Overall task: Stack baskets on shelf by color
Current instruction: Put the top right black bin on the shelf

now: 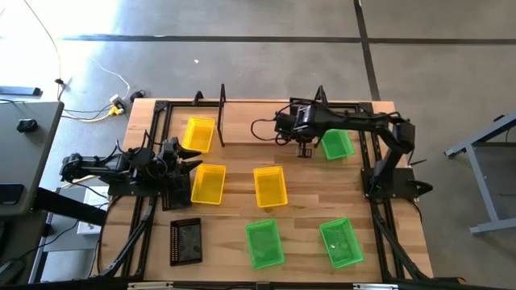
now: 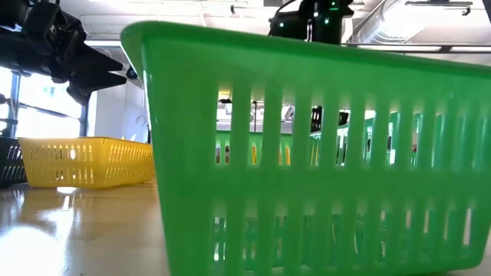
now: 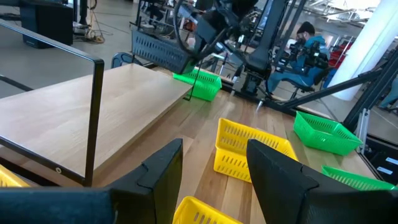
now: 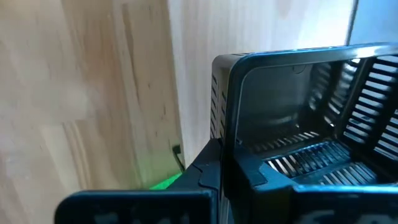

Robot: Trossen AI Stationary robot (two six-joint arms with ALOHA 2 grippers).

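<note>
The shelf [image 1: 270, 121] is a light board with black end frames along the table's far side. My right gripper [image 1: 305, 150] is at the shelf's right end, shut on a black basket [image 1: 338, 145], which also shows in the left wrist view [image 3: 200, 84]. My left gripper [image 1: 193, 165] hovers open above a yellow basket [image 1: 208, 184] and touches nothing. A second yellow basket [image 1: 270, 186] lies mid-table. A third yellow basket [image 1: 198, 134] lies by the shelf's left frame. Two green baskets [image 1: 264, 243] [image 1: 341, 242] and a black basket [image 1: 185, 241] rest on the near part. My right gripper holds the black basket by its left end wall [image 4: 227, 112], coming from above. One finger seems to be inside and one outside, but the gripper body hides the exact spot. The basket sits at board height beside the shelf's right frame, slightly tilted.
Bare board [image 3: 93, 118] runs between the shelf's two frames. In the low view, a green basket [image 2: 307, 153] fills the foreground, with a yellow one [image 2: 84, 161] behind it. A person sits in the room beyond the table [image 3: 308, 43].
</note>
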